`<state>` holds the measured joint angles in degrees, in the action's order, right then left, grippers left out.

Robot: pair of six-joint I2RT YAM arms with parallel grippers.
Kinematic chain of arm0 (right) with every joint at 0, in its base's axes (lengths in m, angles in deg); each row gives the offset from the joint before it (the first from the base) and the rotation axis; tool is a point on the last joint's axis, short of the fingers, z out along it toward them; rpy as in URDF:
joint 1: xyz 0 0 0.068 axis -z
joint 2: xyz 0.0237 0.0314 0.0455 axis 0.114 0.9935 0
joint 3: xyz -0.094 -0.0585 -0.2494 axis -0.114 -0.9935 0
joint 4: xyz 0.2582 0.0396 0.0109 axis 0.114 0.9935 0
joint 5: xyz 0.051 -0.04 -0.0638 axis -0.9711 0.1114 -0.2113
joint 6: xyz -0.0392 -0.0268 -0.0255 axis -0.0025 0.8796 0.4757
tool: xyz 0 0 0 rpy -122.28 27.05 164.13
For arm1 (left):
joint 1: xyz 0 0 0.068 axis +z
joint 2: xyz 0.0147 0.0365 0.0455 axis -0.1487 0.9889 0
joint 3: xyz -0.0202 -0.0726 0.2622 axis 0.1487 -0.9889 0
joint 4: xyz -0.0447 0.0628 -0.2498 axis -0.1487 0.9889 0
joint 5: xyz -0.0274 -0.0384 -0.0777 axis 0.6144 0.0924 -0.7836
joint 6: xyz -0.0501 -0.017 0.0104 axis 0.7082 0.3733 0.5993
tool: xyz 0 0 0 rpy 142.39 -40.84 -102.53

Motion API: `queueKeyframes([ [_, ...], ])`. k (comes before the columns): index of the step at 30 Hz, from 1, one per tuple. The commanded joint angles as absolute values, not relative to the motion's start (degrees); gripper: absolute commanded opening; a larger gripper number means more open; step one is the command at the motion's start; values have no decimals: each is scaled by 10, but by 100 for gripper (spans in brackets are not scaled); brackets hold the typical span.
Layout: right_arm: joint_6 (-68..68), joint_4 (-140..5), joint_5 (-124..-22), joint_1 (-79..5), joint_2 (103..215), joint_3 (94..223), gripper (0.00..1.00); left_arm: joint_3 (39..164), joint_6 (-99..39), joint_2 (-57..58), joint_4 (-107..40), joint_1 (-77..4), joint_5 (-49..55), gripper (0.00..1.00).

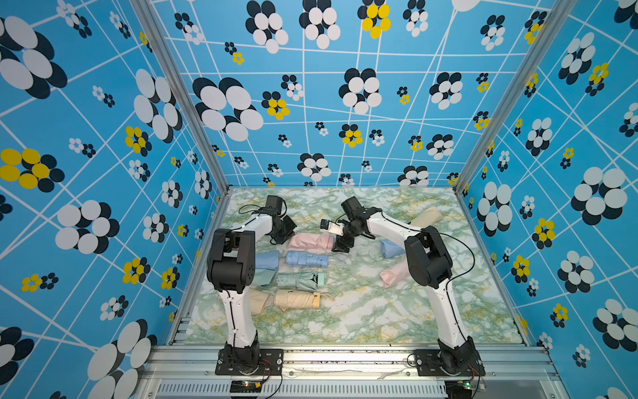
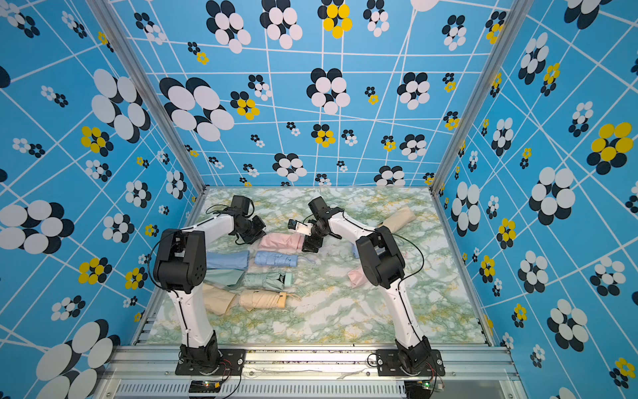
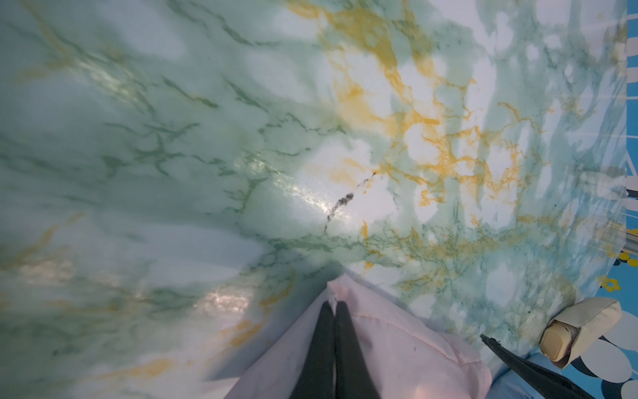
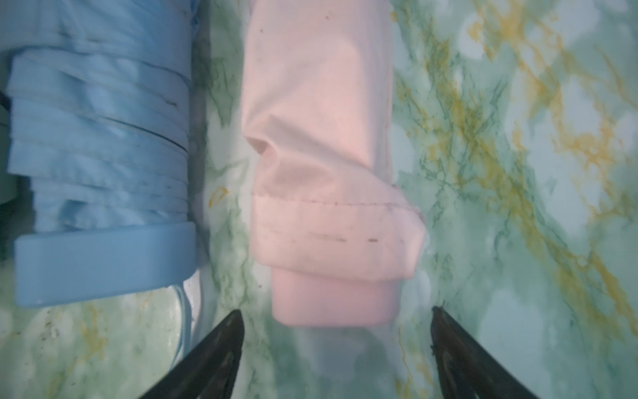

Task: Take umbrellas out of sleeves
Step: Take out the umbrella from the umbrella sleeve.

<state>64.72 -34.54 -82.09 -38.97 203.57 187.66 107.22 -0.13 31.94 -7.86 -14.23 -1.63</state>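
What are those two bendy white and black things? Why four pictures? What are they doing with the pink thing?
They are two robot arms with pincers. Two pictures look down from above; the two close ones come from cameras on the wrists. On the green marble-patterned table lie folded pastel umbrellas and their soft fabric sleeves. The left gripper is shut on the end of the pink fabric sleeve. The right gripper is open in front of the stubby pink umbrella handle poking out.

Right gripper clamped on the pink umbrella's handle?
No: the right wrist view shows the right gripper open, fingertips either side of the pink umbrella handle, not touching it.
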Motion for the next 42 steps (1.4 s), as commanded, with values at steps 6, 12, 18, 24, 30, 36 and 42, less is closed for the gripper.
queueKeyframes([
  [6,640,-311,-848,-389,2057,1902,77,1061,-4,295,-82,-147,-29,0],
  [12,636,-313,-844,-392,2066,1914,75,1062,-3,294,-82,-149,-30,0],
  [18,634,-319,-837,-397,2073,1921,70,1064,-3,295,-81,-150,-31,0],
  [24,632,-333,-826,-403,2077,1921,63,1064,-4,297,-82,-150,-32,0],
  [30,633,-336,-818,-407,2078,1918,56,1064,-5,299,-83,-150,-35,0],
  [36,636,-343,-808,-414,2078,1916,58,1064,-5,298,-83,-150,-36,0],
  [42,647,-347,-792,-420,2082,1916,62,1064,-5,299,-84,-150,-36,0],
])
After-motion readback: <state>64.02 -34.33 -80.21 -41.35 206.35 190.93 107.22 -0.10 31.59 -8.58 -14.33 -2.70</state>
